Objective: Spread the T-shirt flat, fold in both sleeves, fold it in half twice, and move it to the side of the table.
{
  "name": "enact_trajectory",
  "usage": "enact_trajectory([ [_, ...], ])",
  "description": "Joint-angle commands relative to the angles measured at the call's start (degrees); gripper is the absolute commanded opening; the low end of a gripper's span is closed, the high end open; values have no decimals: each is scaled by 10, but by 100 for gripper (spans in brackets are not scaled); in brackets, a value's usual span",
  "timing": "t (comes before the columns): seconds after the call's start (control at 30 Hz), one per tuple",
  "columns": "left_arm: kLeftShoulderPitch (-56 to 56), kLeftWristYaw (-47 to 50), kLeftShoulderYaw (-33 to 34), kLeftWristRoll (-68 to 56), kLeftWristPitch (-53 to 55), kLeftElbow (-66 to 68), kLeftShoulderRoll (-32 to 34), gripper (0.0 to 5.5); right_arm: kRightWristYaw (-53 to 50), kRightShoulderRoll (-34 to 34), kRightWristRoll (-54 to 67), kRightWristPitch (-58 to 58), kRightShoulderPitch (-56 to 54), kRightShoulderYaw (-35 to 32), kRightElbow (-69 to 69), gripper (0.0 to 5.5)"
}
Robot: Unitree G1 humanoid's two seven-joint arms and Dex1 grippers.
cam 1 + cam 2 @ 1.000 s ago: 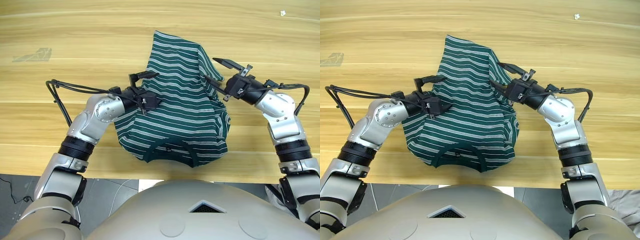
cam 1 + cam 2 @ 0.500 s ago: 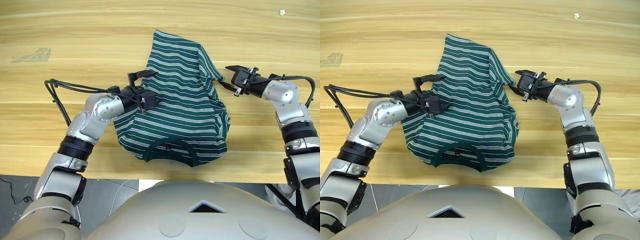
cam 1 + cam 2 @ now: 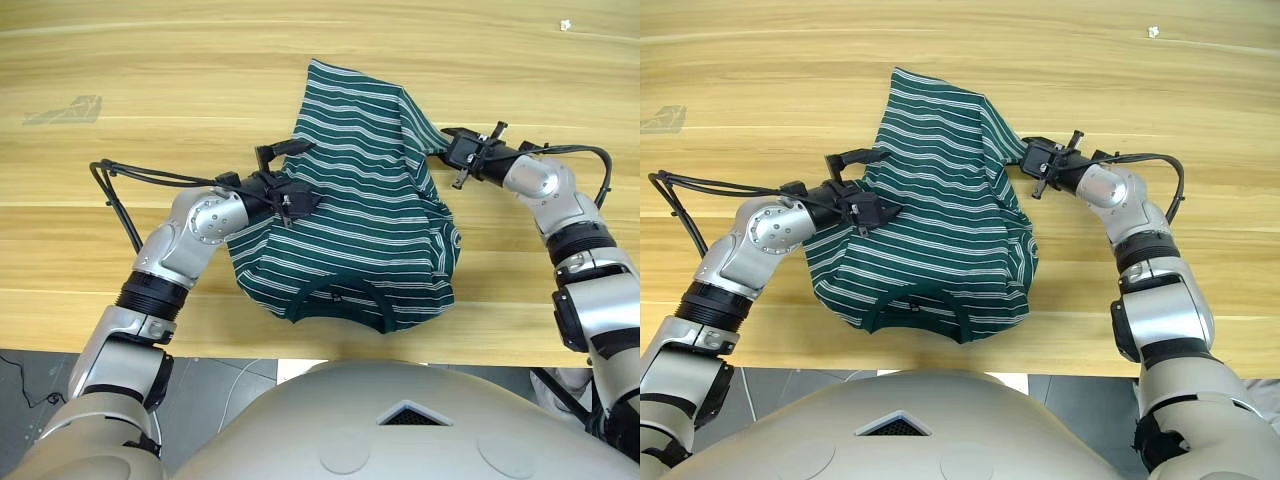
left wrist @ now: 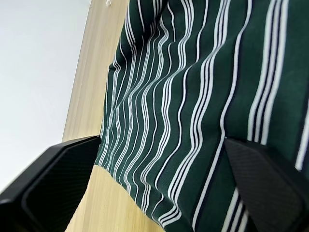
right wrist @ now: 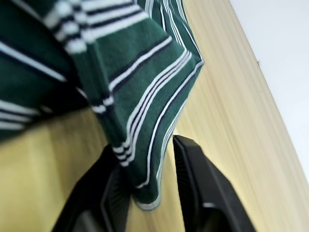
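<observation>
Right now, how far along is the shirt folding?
Nothing looks finished: the shirt lies bunched on the table, not flat. In hand: spreading it, with the left claw open at its left edge and the right claw at a bottom hem corner. Left: flattening, both sleeve folds, two halvings, moving it aside.

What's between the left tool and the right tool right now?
Only the green striped T-shirt. It fills the stretch from the left tool across to the right tool, which is at its bottom hem corner. Both eye views show this.
</observation>
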Motion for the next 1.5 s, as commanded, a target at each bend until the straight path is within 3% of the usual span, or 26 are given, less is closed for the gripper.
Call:
enact_trajectory([
  [0.03,10,-7,-13,18,12,23,-3,476,-30,-19,-22,-1,-58,0,35,70],
  [0.1,8,-4,-16,20,11,28,-7,476,-42,-15,-29,5,-87,2,62,20],
  [0.17,5,-2,-18,22,10,34,-10,476,-48,-8,-35,5,-103,6,80,3],
  [0.4,-6,3,-22,22,4,51,-15,476,-104,-5,-61,65,-183,13,153,3],
  [0.53,2,2,-23,18,4,49,-13,476,-177,-37,-89,173,-218,18,184,3],
  [0.7,9,4,-22,16,8,43,-14,476,-127,-37,-89,182,-191,20,187,3],
  [0.93,20,3,-24,10,11,40,-17,476,-164,-23,-104,161,-162,28,178,122],
  [1.0,23,3,-23,10,12,38,-16,476,-178,-20,-98,153,-157,23,177,125],
  [1.13,23,-1,-20,7,12,33,-15,476,-202,-14,-98,141,-151,19,175,190],
  [1.3,2,-19,-2,-27,23,9,-19,476,-221,-20,-114,149,-149,31,174,190],
  [1.5,9,-34,-11,-24,25,0,-20,476,-305,-52,-236,248,-158,134,179,190],
])
